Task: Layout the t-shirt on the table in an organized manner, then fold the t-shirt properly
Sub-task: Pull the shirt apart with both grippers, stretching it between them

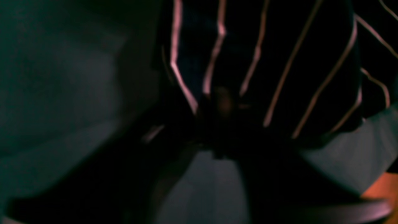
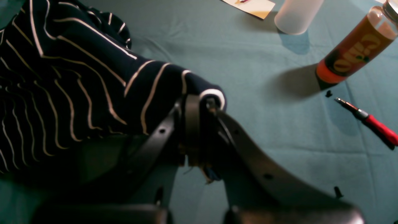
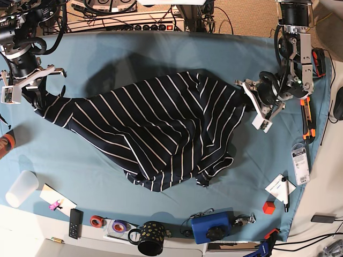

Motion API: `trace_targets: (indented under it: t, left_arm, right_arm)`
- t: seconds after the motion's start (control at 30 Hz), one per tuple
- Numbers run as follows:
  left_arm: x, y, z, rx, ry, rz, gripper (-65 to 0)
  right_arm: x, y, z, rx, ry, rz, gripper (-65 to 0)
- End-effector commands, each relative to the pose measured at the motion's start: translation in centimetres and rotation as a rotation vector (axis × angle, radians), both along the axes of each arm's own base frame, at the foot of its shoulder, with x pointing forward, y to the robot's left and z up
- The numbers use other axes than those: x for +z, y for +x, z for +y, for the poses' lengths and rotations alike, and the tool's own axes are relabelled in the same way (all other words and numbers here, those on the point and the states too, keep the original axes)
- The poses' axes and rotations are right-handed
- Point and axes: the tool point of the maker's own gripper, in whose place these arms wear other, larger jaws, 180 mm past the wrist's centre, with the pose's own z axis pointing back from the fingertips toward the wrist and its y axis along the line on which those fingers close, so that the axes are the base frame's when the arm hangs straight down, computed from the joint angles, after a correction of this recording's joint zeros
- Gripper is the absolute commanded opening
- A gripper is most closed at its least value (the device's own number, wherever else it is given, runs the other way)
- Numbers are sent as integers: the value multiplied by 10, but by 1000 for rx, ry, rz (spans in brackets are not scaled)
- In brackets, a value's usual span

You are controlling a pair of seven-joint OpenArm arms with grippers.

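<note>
In the left wrist view, one garment is seen: the t-shirt point(image 1: 279, 62), dark navy with thin pale stripes converging toward the left gripper point(image 1: 222, 105). The picture is dim and blurred, but the cloth is gathered to a pinch point at the fingertips — the jaws are still closing on it. Teal table point(image 1: 62, 93) cloth lies beside and below.

In the right wrist view, a rolled edge of the striped fabric is clamped in the right gripper point(image 2: 206, 102), whose two dark curved fingers are pressed together on it. On the smooth teal cloth beyond, one orange-labelled bottle point(image 2: 351, 53), one frosted white cup point(image 2: 295, 15), one paper card point(image 2: 252, 6) and one red-handled tool point(image 2: 373, 121) are counted.

In the base view, the single shirt is stretched across the middle of the table, its long axis running side to side between the two arms, its lower edge rumpled and folded. One black mug point(image 3: 150, 239) and one blue box point(image 3: 213, 226) stand near the front edge.
</note>
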Motion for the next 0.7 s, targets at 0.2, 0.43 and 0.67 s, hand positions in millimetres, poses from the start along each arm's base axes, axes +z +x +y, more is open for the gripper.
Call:
trace_targets:
  t: [0.2, 0.43, 0.67]
  left_arm:
    - [21, 5, 5, 10, 18, -23, -650]
    - [96, 15, 51, 155, 14, -211, -650]
    - [113, -36, 101, 269, -11, -229, -650]
  right_arm:
    - [13, 4, 1, 15, -22, -48, -650]
    - [13, 4, 1, 16, -22, -48, -650]
    - [16, 5, 22, 129, 10, -67, -650]
